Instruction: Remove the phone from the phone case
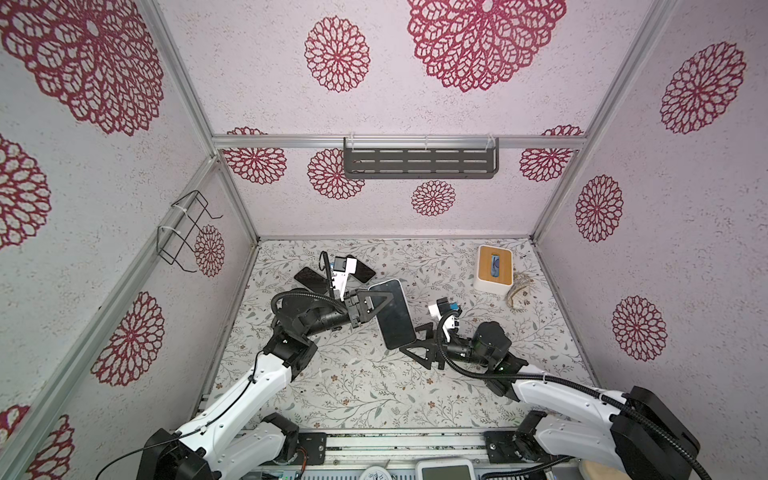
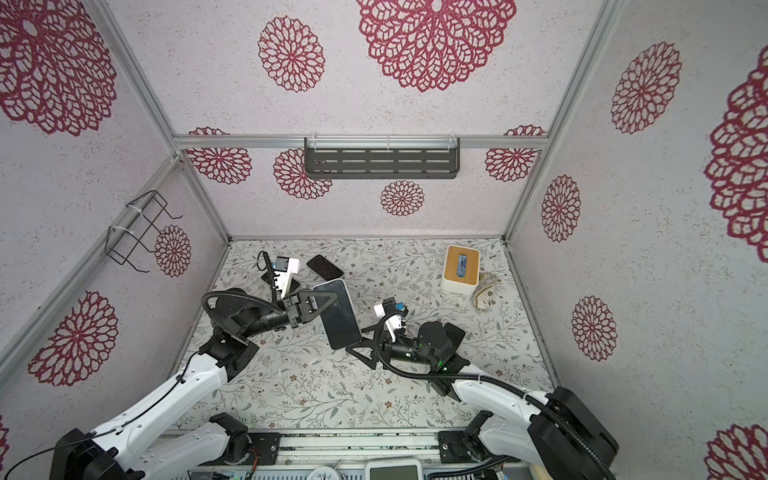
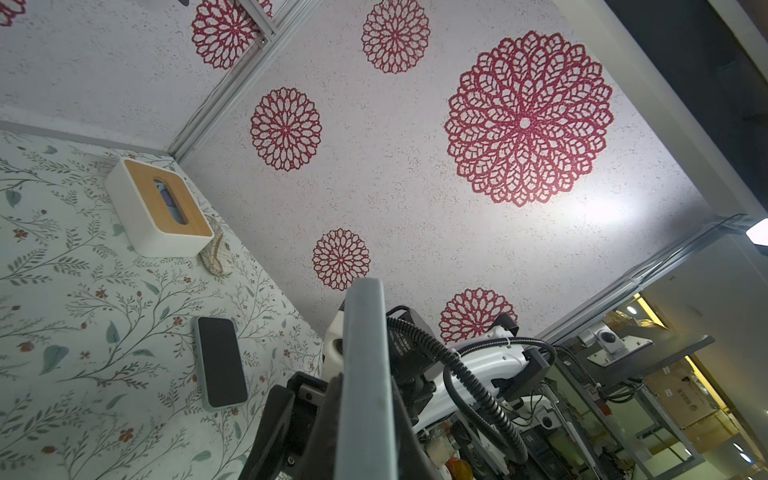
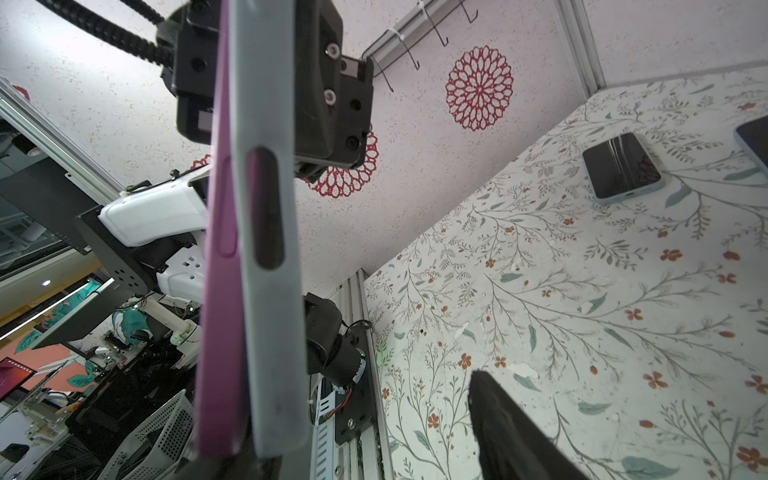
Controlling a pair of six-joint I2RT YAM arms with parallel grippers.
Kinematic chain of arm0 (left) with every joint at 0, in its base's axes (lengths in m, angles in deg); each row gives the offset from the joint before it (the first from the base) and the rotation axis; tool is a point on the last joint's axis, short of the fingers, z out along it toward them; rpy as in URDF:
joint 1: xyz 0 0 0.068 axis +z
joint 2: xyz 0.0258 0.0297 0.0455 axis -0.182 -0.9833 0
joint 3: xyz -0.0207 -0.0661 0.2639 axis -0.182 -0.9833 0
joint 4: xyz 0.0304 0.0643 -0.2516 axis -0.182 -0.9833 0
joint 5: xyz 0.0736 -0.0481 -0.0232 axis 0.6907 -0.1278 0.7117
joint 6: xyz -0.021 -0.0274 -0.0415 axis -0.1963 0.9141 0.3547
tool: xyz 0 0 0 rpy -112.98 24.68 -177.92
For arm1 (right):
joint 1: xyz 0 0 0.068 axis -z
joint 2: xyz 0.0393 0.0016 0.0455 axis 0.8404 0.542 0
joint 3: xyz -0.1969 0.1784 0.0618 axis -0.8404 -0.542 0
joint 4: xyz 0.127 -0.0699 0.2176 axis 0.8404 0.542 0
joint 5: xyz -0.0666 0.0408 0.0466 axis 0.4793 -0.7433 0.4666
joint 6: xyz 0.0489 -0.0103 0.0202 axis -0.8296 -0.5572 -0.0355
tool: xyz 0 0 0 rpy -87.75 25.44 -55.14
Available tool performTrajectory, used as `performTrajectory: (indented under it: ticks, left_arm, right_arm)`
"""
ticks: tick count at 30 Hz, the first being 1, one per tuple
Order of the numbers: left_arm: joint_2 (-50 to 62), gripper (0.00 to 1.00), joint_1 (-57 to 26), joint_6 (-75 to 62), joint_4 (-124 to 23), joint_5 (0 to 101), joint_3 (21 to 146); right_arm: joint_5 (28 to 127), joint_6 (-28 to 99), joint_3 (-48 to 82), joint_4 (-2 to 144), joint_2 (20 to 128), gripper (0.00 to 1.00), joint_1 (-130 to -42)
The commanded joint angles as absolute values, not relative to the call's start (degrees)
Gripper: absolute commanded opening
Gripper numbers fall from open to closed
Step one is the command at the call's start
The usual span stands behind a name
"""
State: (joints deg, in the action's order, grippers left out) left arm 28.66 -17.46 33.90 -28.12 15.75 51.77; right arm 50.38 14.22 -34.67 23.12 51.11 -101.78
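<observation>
The main risk is a drop. The phone hangs in the air above the bench, held only by the left pincer, which is clenched on one long side near the upper end, one finger flat on the screen and the other behind the back. If the other arm tugs hard, the phone could twist out of that narrow bite and fall.

A second risk is that nothing separates. The left pincer appears to squeeze through phone and case together, so a pull on the far end may only drag the pair along or bend the case.

The right pincer is released, jaws spread, with the phone's lower end between them. I cannot tell whether either finger touches it. From the right wrist, the purple edge of the phone stands beside the grey edge of the case, so that side looks partly peeled. If this pincer clamps both layers, it could press them back together. It probably needs to catch only one.

Relative to the left pincer, the phone reaches out past the fingertips toward the right pincer. Relative to the right pincer, it sits just ahead, close to one finger, with the other finger well to the side.
</observation>
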Motion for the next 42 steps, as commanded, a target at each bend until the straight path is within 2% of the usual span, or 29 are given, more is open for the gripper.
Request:
performTrajectory:
  ticks: [1,9,24,33,42]
  left_arm:
    - [28.9,0.00,-19.9,29.5,-35.5,9.4,51.3]
    - [28.7,0.00,-23.2,26.6,-36.7,7.9,52.4]
    - [26.9,0.00,-23.4,33.6,-24.0,6.1,49.8]
    - [24.4,0.00,-22.8,39.0,-14.9,5.2,49.5]
    - [19.6,0.00,-20.4,47.5,-0.6,5.4,46.7]
  right_arm:
    - [53.8,12.3,-32.5,15.9,48.5,0.70,-99.3]
    - [51.5,12.2,-31.5,15.8,50.0,0.70,-98.3]
    - [44.7,8.8,-32.8,7.7,51.0,0.73,-95.2]
    - [47.1,8.3,-35.0,6.4,49.4,0.73,-93.3]
    - [51.0,4.2,-38.2,-1.5,48.3,0.74,-92.2]
